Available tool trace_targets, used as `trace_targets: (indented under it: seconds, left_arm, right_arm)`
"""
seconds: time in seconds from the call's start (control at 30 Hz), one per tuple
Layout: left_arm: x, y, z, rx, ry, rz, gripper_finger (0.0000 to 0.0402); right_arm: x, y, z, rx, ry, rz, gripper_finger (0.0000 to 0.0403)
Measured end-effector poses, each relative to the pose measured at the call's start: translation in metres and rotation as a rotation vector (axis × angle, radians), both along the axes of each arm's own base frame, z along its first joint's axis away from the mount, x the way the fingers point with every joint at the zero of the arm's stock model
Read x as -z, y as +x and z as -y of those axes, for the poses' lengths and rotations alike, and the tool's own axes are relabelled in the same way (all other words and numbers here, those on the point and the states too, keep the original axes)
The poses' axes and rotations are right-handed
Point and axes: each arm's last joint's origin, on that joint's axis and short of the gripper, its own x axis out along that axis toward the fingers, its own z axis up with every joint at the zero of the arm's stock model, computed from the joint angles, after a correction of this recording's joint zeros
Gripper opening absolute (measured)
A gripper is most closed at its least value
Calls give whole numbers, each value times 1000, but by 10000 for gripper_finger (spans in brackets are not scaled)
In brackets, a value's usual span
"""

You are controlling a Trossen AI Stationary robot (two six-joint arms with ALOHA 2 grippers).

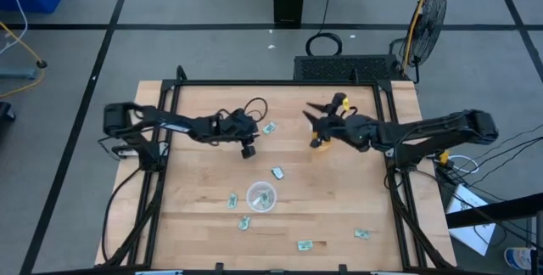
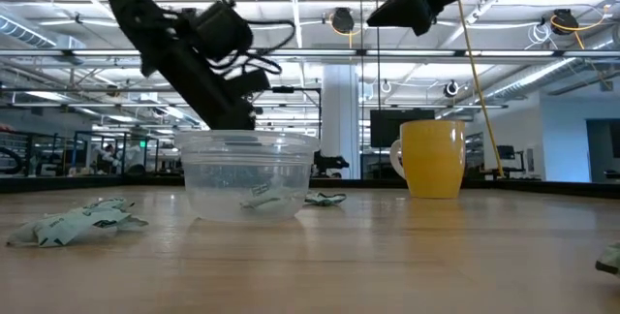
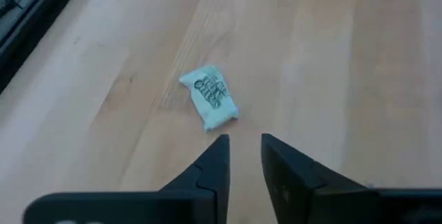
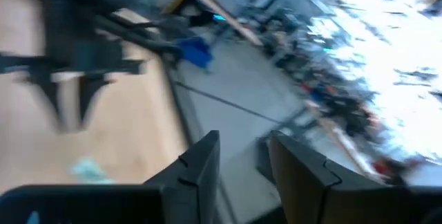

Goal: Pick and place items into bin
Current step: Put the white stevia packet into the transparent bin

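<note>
Several tiny pale green-and-white packets lie flat on the wooden table: one near the far middle, others around the clear dish, two by the near edge. The dish stands upright with a packet in it. My left gripper hovers just short of the far packet, fingers slightly apart and empty. My right gripper is raised above the orange cup, its fingers apart, holding nothing.
The orange cup stands upright right of the dish, under my right arm. A black frame runs along the table's far edge and sides. A packet lies close to the near edge. Bare wood lies between the dish and the right side.
</note>
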Motion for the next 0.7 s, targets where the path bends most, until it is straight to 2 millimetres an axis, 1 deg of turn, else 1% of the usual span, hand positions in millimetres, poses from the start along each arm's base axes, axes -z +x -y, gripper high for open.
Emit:
trace_targets:
  seconds: [0.1, 0.27, 0.37, 0.53, 0.7]
  left_arm:
    - [9, 9, -6, -22, 4, -39, 124]
    - [16, 27, -12, -32, 66, -66, 178]
    - [24, 32, -14, -17, 75, -99, 196]
    - [33, 34, -20, -43, 51, -114, 194]
    - [34, 34, -21, -49, 30, -111, 161]
  right_arm:
    - [-2, -1, 9, 66, -27, 20, 129]
    - [0, -3, 22, 133, -31, -6, 134]
    - [1, -4, 28, 160, -11, 4, 134]
    - [2, -6, 34, 186, 26, 23, 134]
    - [4, -6, 34, 193, 46, 27, 132]
